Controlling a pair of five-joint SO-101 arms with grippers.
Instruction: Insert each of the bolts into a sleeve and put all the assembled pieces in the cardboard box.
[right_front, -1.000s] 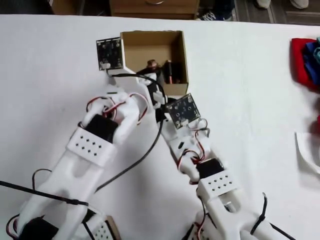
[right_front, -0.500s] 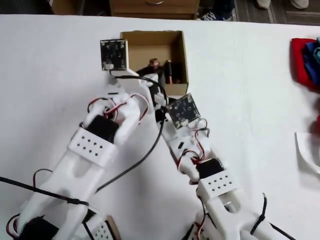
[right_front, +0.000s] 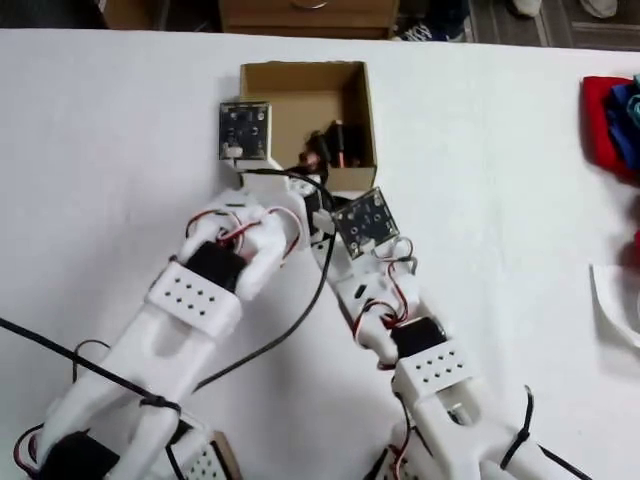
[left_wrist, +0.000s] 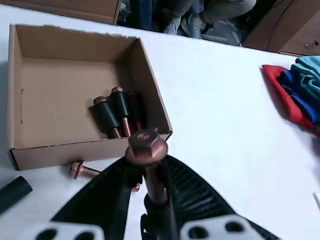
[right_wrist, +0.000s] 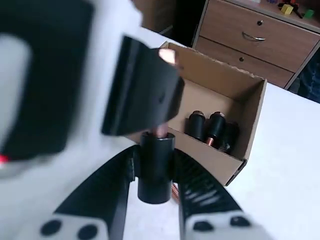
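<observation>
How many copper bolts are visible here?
5: three sleeved bolts in the cardboard box, one held bolt in the left gripper, one loose bolt on the table before the box.

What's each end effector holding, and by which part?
Left end effector: copper bolt, gripped on its shank below the head. Right end effector: black sleeve, gripped around its sides.

Cardboard box (left_wrist: 75, 147) near far edge of worktop (right_front: 500, 150), three sleeved bolts (left_wrist: 116, 112) inside; copper bolt (left_wrist: 146, 145) tip at black sleeve (right_wrist: 155, 170) mouth
</observation>
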